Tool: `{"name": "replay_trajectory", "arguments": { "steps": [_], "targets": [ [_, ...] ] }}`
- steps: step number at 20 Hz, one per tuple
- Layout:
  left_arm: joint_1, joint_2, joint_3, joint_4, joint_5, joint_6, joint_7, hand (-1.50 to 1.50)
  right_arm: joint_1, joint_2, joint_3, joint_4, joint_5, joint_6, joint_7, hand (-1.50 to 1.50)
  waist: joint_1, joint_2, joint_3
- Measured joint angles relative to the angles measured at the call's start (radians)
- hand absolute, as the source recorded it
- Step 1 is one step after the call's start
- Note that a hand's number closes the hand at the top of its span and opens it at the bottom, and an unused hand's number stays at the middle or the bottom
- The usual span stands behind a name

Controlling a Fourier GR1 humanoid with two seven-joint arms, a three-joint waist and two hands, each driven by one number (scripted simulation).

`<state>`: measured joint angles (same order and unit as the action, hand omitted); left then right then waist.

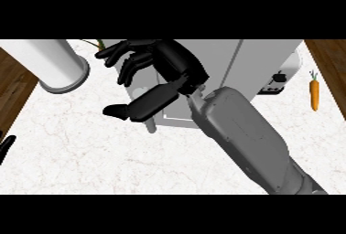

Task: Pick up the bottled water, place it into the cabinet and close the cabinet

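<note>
My right hand [162, 75] hovers over the left front of the white cabinet [260, 57] at the top centre. Its fingers [125, 55] are spread and only lightly bent, and the thumb [132, 109] points left below them; nothing shows in its grasp. A small pale grey handle [151, 125] sticks out just under the thumb, at the cabinet's lower left edge. The grey forearm [246, 137] comes in from the lower right and covers part of the cabinet's front. I see no bottled water anywhere. At the left edge only a sliver of my left hand [5, 145] shows, resting with fingers up.
A tall white cylinder [54, 64] stands at the upper left. A carrot [314, 93] lies at the right edge of the marble counter [88, 155]. A small white appliance [278, 81] sits beside the cabinet's right side. Dark wood floor borders the counter on both sides.
</note>
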<state>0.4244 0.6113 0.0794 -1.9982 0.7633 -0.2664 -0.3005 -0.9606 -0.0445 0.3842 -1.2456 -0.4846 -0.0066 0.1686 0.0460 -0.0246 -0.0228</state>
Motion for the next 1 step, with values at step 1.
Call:
{"name": "replay_trajectory", "arguments": {
  "steps": [1],
  "targets": [
    [-0.002,0.001,0.005,0.004,0.003,-0.001,0.001,-1.5,-0.001,0.001,-0.001,0.005,0.003,0.0,-0.005,-1.5,0.0,-0.001,0.0]
  ]
}}
